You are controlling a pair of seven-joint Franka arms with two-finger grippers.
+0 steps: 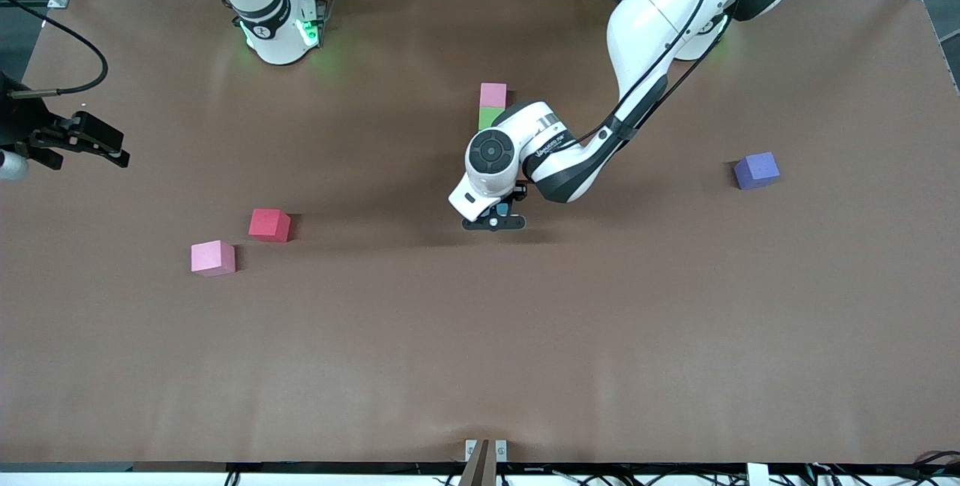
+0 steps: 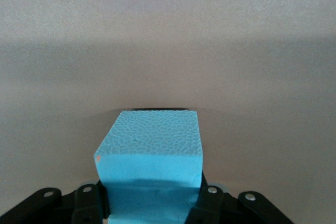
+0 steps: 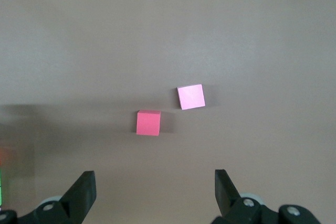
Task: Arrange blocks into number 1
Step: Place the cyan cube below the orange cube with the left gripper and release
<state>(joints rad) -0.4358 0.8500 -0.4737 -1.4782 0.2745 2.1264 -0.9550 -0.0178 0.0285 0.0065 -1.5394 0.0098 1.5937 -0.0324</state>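
My left gripper [image 1: 495,222] is shut on a light blue block [image 2: 149,150], held low over the middle of the table. A pink block [image 1: 493,94] and a green block [image 1: 487,118] touch in a line by that arm's wrist, the green one nearer the camera and partly hidden. No orange block shows. A purple block [image 1: 756,169] lies toward the left arm's end. A red block [image 1: 269,224] and a second pink block [image 1: 213,257] lie toward the right arm's end, seen also as the red block [image 3: 148,123] and pink block [image 3: 191,97]. My right gripper [image 1: 105,145] hangs open and empty there.
The brown table [image 1: 525,351] is bare across its whole near half. The left arm's forearm [image 1: 645,58] slants over the table from its base down to the block line. A small bracket [image 1: 485,450] sits at the near edge.
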